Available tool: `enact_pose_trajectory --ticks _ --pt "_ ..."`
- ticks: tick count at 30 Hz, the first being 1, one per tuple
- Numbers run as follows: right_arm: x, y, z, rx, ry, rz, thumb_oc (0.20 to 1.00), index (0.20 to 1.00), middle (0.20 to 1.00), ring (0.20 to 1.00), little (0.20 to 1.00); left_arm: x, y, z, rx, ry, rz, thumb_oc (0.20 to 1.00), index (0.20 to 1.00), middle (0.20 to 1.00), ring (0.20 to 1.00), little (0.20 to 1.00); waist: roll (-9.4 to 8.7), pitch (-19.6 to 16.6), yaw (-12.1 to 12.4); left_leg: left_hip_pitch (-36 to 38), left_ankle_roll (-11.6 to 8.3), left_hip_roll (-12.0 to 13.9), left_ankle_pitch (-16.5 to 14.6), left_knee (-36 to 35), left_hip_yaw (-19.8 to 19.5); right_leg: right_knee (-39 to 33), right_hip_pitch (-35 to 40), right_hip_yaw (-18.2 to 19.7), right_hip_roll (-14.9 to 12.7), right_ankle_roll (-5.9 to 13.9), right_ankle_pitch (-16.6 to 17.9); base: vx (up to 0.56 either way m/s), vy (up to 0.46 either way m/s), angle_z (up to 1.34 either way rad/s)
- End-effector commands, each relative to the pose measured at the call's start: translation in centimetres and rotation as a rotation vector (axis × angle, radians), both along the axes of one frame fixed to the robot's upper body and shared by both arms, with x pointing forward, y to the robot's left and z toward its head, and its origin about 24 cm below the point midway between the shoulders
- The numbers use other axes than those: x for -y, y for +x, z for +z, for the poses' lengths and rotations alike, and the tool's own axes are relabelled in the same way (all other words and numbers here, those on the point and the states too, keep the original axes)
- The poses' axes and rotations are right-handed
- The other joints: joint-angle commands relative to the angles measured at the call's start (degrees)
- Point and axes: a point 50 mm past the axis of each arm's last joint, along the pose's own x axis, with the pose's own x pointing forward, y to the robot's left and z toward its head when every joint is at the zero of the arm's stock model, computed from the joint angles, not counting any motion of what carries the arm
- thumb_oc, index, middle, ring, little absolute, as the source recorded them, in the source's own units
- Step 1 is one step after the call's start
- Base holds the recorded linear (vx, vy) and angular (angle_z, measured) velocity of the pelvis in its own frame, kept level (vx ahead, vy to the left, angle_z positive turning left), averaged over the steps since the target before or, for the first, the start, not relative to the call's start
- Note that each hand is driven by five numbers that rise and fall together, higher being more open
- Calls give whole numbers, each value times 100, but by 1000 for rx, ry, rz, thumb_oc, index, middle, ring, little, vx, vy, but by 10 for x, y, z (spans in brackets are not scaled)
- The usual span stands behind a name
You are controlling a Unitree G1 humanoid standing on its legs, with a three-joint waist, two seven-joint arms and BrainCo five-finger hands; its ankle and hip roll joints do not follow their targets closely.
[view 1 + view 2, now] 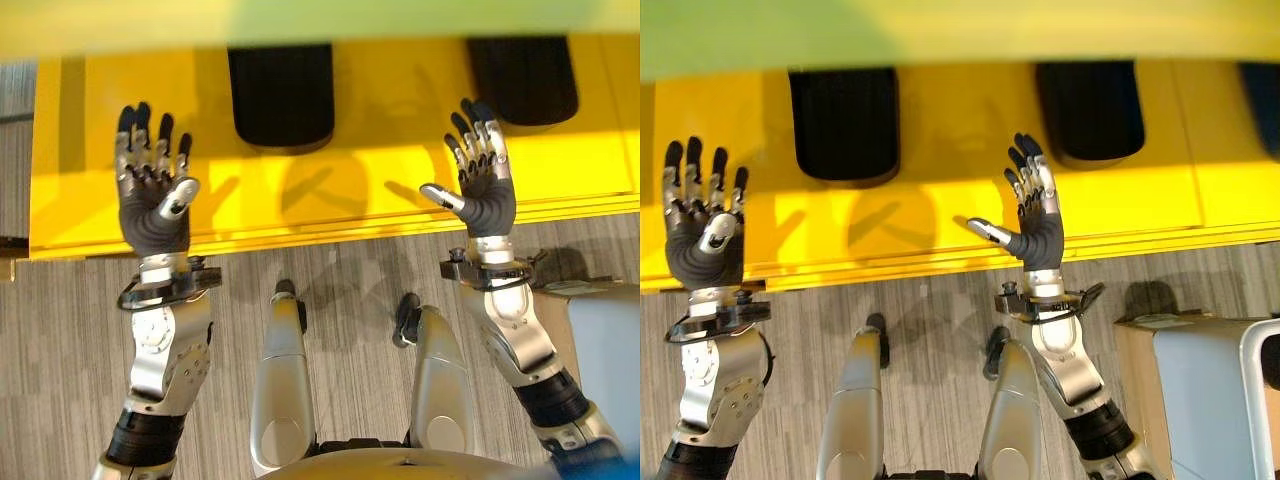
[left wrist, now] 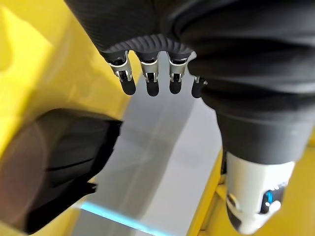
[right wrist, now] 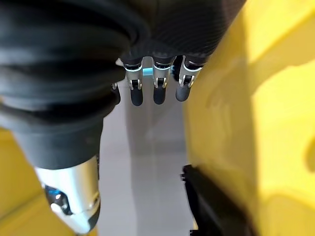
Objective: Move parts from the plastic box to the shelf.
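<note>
Two black parts point(image 1: 281, 95) point(image 1: 521, 78) are seen lying on the yellow shelf point(image 1: 380, 160), dark and rounded at their near ends, well apart from each other. Their far ends are cut off by the shelf's blurred upper board. At the far right of the shelf a third dark shape point(image 1: 1262, 100) is glimpsed, too cropped to be identified. The left hand point(image 1: 152, 205) is held over the shelf's near edge, fingers spread and straight, nothing held. The right hand point(image 1: 484, 190) is raised likewise over the same edge, fingers extended, thumb out, empty. Beside the shelf's near right corner, a pale box point(image 1: 1215, 400) is partly shown; its contents cannot be made out.
</note>
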Motion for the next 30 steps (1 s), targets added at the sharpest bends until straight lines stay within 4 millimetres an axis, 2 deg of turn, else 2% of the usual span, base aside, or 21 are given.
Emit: enact_pose_trajectory --ticks 1,4,6,8,11,13,16,17,19,20,22,23,25,27,28,29,30 --pt "8 -1 13 106 10 38 1000 1000 1000 1000 1000 4 -5 6 68 86 -51 1000 1000 1000 1000 1000 33 -612 -46 214 32 159 704 -588 -244 -152 153 168 114 14 515 109 -63 -14" --pt "20 -7 2 51 2 29 1000 1000 1000 1000 1000 1 -7 -3 28 98 -70 1000 1000 1000 1000 1000 59 -657 -125 800 6 262 900 -1138 -143 -678 719 107 193 69 654 136 -49 -16" --pt "31 -14 -5 13 -39 17 1000 1000 1000 1000 1000 0 -8 -17 -40 94 -101 1000 1000 1000 1000 1000 129 -780 -216 1683 -57 428 1237 -2060 45 -1417 1435 106 343 139 873 242 -58 -26" --pt "36 -19 -11 -18 -53 21 1000 1000 1000 1000 1000 0 -9 -28 -86 82 -118 1000 1000 1000 1000 1000 227 -957 -294 2252 -84 583 1514 -2724 195 -1723 1758 139 472 140 888 205 -61 -26" --pt "43 -25 -13 -37 -78 15 1000 1000 1000 1000 1000 3 -14 -43 -156 69 -144 1000 1000 1000 1000 1000 365 -1301 -425 2819 -142 861 1862 -3291 483 -1924 2006 192 724 44 820 108 -98 -35" --pt "42 -25 -15 -47 -79 23 1000 1000 1000 1000 1000 3 -14 -47 -171 65 -148 1000 1000 1000 1000 1000 388 -1367 -439 2889 -154 925 1940 -3327 541 -1932 2018 233 794 15 800 55 -112 -36" --pt "41 -23 -17 -57 -91 38 1000 1000 1000 1000 1000 9 -15 -62 -235 38 -171 1000 1000 1000 1000 1000 591 -1661 -500 3239 -277 1305 2673 -3616 755 -1923 2104 384 1235 -223 646 81 -225 -48" --pt "42 -23 -18 -64 -89 38 1000 1000 1000 1000 1000 10 -15 -65 -244 33 -178 1000 1000 1000 1000 1000 625 -1683 -506 3232 -289 1328 2783 -3621 768 -1972 2109 418 1284 -261 641 38 -228 -42" --pt "44 -23 -18 -62 -113 19 1000 1000 1000 1000 1000 16 -13 -71 -270 20 -205 1000 1000 1000 1000 1000 684 -1726 -544 3175 -321 1339 3250 -3630 925 -2246 2232 368 1328 -354 695 8 -163 -23" --pt "45 -22 -17 -57 -128 9 1000 1000 1000 1000 1000 18 -11 -72 -270 18 -218 1000 1000 1000 1000 1000 694 -1720 -568 3140 -318 1323 3331 -3646 1036 -2407 2300 310 1322 -376 736 23 -132 2" --pt "46 -20 -20 -75 -138 -14 1000 1000 1000 1000 1000 21 -9 -74 -276 5 -239 1000 1000 1000 1000 1000 642 -1716 -589 3145 -235 1057 3054 -3591 1145 -2794 2520 284 1261 -375 825 61 -144 16" --pt "45 -19 -25 -96 -136 -11 1000 1000 1000 1000 1000 22 -10 -75 -276 4 -242 1000 1000 1000 1000 1000 572 -1707 -457 3023 10 326 2484 -3444 637 -3207 2698 417 1196 -348 1042 85 -140 20" --pt "45 -19 -27 -104 -137 -6 1000 1000 1000 1000 1000 22 -12 -76 -282 -1 -243 1000 1000 1000 1000 1000 471 -1769 -396 2907 241 -369 1865 -3412 351 -3562 2816 516 1124 -310 1264 70 -98 -37" --pt "45 -19 -27 -104 -137 -6 1000 1000 1000 1000 1000 22 -12 -76 -282 -1 -243 1000 1000 1000 1000 1000 471 -1772 -396 2903 241 -369 1865 -3411 351 -3562 2813 516 1124 -310 1264 23 -31 -68" --pt "45 -18 -33 -138 -138 -3 1000 1000 1000 1000 1000 23 -13 -78 -290 5 -247 1000 1000 1000 1000 1000 451 -1773 -305 2871 454 -1023 1522 -3394 55 -3738 2860 668 1183 -311 1418 59 -74 -28" --pt "43 -17 -38 -154 -146 2 1000 1000 1000 1000 1000 27 -11 -78 -286 12 -248 1000 1000 1000 1000 1000 458 -1847 -190 2712 684 -1826 1485 -3472 -683 -4002 2857 891 1374 -335 1632 56 -76 -33" --pt "37 -15 -38 -150 -141 28 1000 1000 1000 1000 1000 27 -13 -79 -283 14 -261 1000 1000 1000 1000 1000 465 -1959 -152 2723 885 -2106 1554 -3647 -1091 -4252 2802 1321 1716 -313 1782 78 -6 -121"
